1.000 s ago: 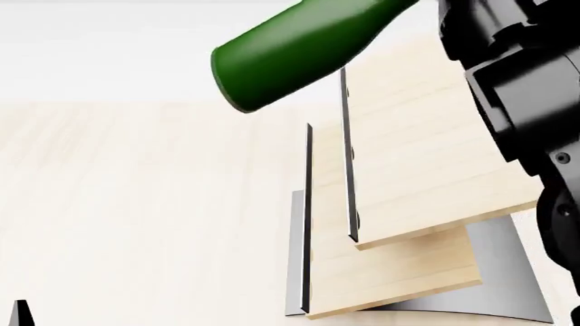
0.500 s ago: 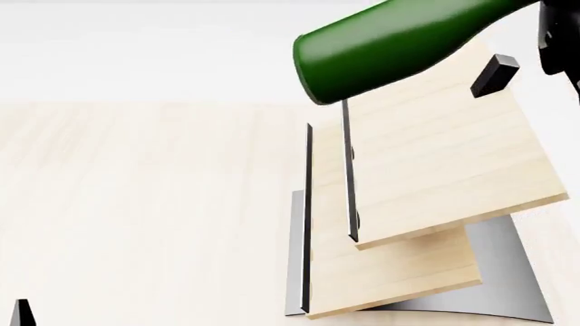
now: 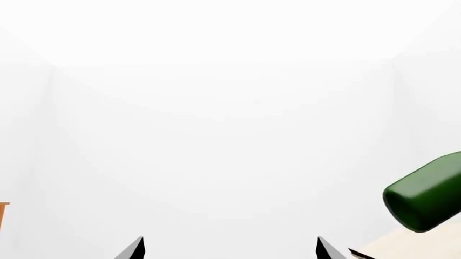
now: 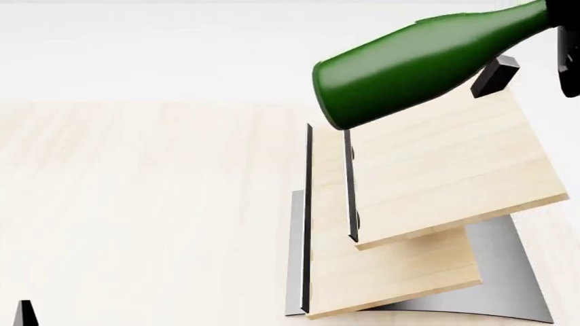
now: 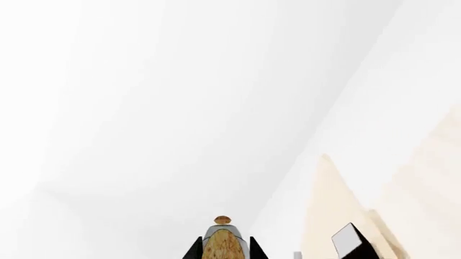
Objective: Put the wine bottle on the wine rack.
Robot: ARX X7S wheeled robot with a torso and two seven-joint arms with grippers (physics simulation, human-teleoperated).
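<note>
The dark green wine bottle hangs nearly level over the top of the wine rack, its base towards the left and its neck running to the right edge of the head view. Part of my right arm shows there at the far right. In the right wrist view my right gripper is shut on the bottle's tan cork end. The rack's two slanted light wood boards sit on a grey curved base, with a black peg just behind the bottle. My left gripper is open and empty; the bottle's base shows at its side.
The rack stands on a light wood table. A dark fingertip of my left gripper shows at the bottom left of the head view. A brown edge shows at the side of the left wrist view.
The bottle has moved right and lowered slightly over the rack's upper board. My right arm has moved right, almost out of the head view, uncovering the black peg.
</note>
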